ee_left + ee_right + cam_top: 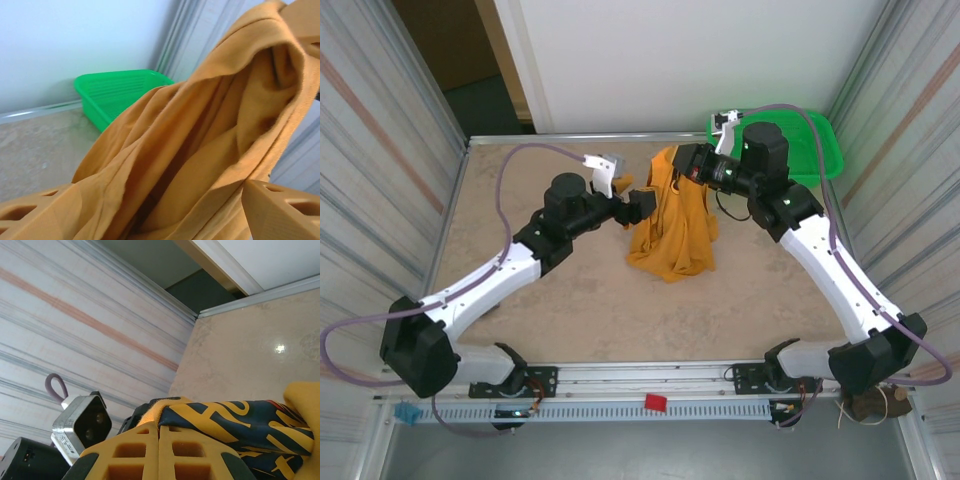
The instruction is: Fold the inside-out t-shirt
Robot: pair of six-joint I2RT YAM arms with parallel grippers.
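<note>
The inside-out t-shirt (675, 235), mustard-orange, hangs bunched from my right gripper (682, 160), and its lower part rests on the table. In the right wrist view the right gripper (159, 432) is shut on a ribbed edge of the t-shirt (235, 422), where a dark-and-yellow lettered print shows. My left gripper (642, 203) is at the shirt's left side, about mid-height. Seen from the left wrist, the left gripper (160, 220) is open, its fingers (285, 210) wide apart, and loose folds of the t-shirt (200, 140) lie between them.
A green plastic basket (800, 140) stands at the table's far right corner, also visible in the left wrist view as the basket (120, 92). The beige table (560, 300) is walled by ribbed panels left and right. Bare surface lies in front of the shirt.
</note>
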